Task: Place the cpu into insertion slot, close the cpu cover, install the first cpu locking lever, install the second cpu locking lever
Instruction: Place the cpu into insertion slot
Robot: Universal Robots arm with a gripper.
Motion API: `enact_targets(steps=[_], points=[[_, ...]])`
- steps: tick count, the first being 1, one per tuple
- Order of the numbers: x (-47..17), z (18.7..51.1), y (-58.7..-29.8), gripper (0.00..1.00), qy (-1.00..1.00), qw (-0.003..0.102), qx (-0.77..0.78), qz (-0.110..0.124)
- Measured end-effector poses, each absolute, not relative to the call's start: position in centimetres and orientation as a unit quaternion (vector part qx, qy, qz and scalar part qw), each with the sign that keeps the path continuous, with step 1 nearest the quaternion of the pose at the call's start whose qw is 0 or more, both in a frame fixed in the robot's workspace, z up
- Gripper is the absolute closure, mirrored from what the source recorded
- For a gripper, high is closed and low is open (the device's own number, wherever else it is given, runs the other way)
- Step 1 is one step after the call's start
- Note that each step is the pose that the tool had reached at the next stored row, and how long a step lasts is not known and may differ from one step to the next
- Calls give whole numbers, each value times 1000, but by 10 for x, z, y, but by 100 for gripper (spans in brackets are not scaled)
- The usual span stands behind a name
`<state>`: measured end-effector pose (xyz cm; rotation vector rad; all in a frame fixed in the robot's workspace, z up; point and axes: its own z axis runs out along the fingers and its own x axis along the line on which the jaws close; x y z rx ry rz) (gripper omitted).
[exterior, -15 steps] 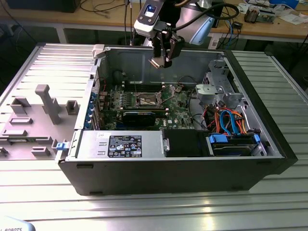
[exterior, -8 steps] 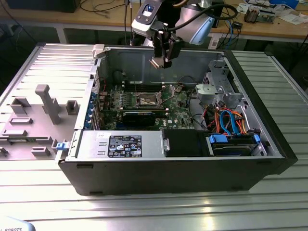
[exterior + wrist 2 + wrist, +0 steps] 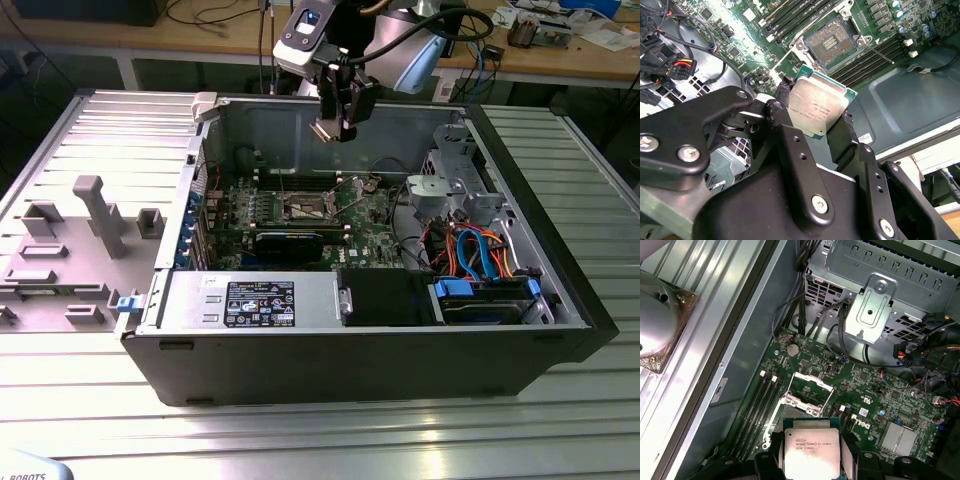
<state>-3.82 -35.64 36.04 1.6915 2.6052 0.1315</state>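
While your gripper [image 3: 335,118] hangs over the open computer case [image 3: 400,365], it is clenched on the cpu [image 3: 817,107], with one finger on each opposite edge. The chip's silver top shows in both wrist views. You have the chip up in the air, well above the insertion slot [image 3: 807,390]. Slot lies uncovered on the green board [image 3: 360,225], dark centre exposed, between rows of memory slots [image 3: 875,52]. Case rests on the slatted bench [image 3: 590,170].
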Motion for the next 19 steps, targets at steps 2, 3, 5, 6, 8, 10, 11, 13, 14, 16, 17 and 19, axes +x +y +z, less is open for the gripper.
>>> enact_targets(steps=[2, 3, 5, 6, 8, 10, 11, 13, 14, 16, 17, 19], points=[[-38, 360, -356, 46, 838, 16, 544, 42], [-38, 360, -356, 46, 837, 16, 545, 42], [-38, 360, -356, 46, 836, 16, 546, 42], [-38, 360, -356, 46, 835, 17, 548, 42], [-38, 360, -356, 46, 832, 17, 554, 42], [-38, 360, -356, 46, 827, 17, 561, 42], [-38, 360, -356, 46, 825, 17, 563, 42], [-38, 360, -356, 46, 822, 18, 568, 42], [-38, 360, -356, 46, 821, 18, 570, 42], [-38, 359, -356, 46, 813, 18, 580, 41], [-38, 359, -356, 46, 811, 19, 583, 41], [-38, 359, -356, 46, 809, 19, 587, 41]])
